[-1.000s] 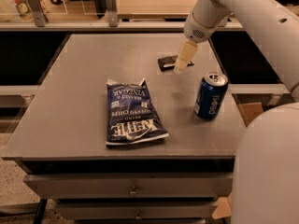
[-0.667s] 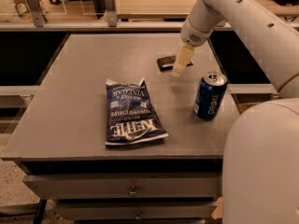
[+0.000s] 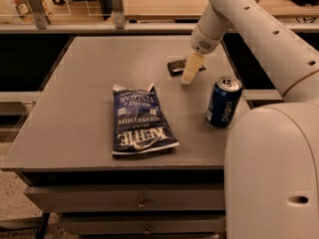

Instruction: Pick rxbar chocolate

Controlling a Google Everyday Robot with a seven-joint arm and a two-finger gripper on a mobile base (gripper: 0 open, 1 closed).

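Observation:
The rxbar chocolate (image 3: 176,66) is a small flat black bar lying on the grey table (image 3: 75,108), toward the back and right of centre. My gripper (image 3: 189,73) hangs from the white arm right over the bar's right end, its cream-coloured fingers pointing down and hiding part of the bar. I cannot tell whether it touches the bar.
A large dark-blue Kettle chip bag (image 3: 139,121) lies flat in the middle of the table. A blue Pepsi can (image 3: 224,102) stands upright to the right, close to the gripper. The robot's white body (image 3: 271,173) fills the lower right. A counter runs behind the table.
The arm has shifted a little to the left and down toward the bar. The bar, bag and can have not moved.

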